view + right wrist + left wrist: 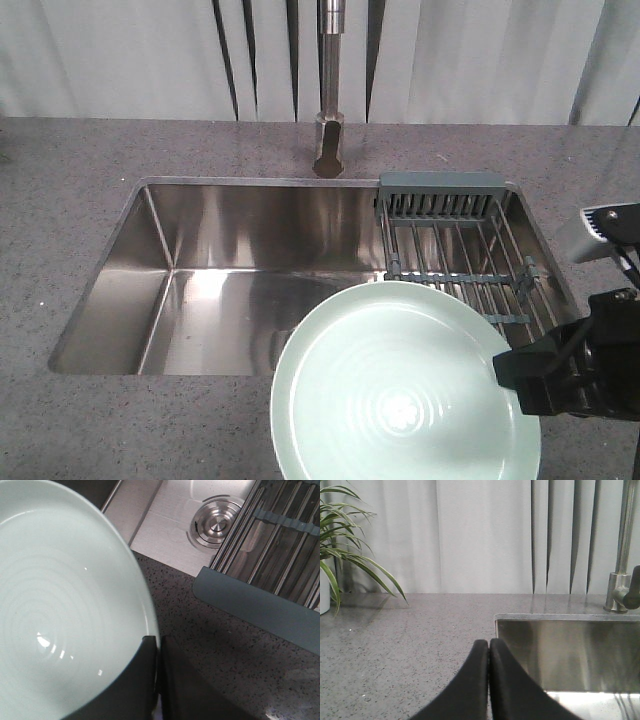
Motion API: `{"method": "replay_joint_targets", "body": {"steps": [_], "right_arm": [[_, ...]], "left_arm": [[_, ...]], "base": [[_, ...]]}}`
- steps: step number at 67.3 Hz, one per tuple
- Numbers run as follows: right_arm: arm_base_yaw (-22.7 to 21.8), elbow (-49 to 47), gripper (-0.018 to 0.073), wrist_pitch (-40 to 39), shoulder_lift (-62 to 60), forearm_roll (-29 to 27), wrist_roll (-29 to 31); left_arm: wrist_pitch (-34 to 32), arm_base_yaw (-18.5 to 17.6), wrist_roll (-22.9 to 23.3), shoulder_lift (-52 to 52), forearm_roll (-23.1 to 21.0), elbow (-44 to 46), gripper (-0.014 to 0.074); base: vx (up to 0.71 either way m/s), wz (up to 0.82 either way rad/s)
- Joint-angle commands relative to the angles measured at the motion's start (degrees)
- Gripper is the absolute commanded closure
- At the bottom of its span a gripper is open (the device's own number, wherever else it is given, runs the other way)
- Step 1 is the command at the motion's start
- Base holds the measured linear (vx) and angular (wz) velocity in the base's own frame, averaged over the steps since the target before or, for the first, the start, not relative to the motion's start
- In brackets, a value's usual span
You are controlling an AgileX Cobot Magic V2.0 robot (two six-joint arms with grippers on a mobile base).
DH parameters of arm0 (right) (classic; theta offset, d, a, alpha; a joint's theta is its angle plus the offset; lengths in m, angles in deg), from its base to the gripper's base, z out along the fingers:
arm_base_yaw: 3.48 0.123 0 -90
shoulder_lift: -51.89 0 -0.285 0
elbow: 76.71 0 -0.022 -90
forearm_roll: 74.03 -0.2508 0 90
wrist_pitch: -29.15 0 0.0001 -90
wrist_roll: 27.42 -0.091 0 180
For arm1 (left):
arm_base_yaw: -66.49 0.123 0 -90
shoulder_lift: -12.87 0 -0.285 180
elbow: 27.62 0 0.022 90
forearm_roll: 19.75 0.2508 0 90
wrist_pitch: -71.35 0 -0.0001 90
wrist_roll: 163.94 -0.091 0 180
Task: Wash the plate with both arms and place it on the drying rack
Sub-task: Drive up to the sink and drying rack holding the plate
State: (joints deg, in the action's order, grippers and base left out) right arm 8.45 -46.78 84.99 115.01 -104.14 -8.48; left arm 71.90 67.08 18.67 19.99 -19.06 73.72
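Broadly, a grey speckled countertop [60, 200] fills the scene, with a steel sink [200, 290] sunk into it and pale curtains [120, 50] behind. The plate [400, 390] is the next biggest thing. It is held up off the surfaces with its hollow face toward the front camera, covering the sink's near right corner and the counter's front strip. Its upper right rim overlaps the near end of the drying rack [460, 250], which spans the sink's right side, its slotted grey-blue end piece at the back.

The right gripper [512, 372] pinches the plate at its right edge. In the right wrist view its two dark fingers [142, 680] stand almost together, with only the thin rim between them. The left gripper [489, 647] has its fingers pressed flat against each other with nothing between them, and counter lies beneath it just left of the sink's corner.

A steel faucet [330, 80] rises behind the sink's middle. The round drain strainer [216, 524] sits in the basin floor beside the rack's rods. A green plant [340, 555] stands at the far left of the counter.
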Motion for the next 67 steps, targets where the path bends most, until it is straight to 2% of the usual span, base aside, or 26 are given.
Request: {"method": "replay_joint_targets", "body": {"steps": [1,67], "right_arm": [[-0.08,-1.5,0.0564,-2.2,-0.74,-2.07,0.63],[-0.08,-1.5,0.0564,-2.2,-0.74,-2.07,0.63]], "left_arm": [[-3.89,-0.25,0.28,-0.75,-0.12,1.77,0.0603],[-3.89,-0.25,0.28,-0.75,-0.12,1.77,0.0603]], "base": [[0.05,-0.05],[0.05,-0.03]]}}
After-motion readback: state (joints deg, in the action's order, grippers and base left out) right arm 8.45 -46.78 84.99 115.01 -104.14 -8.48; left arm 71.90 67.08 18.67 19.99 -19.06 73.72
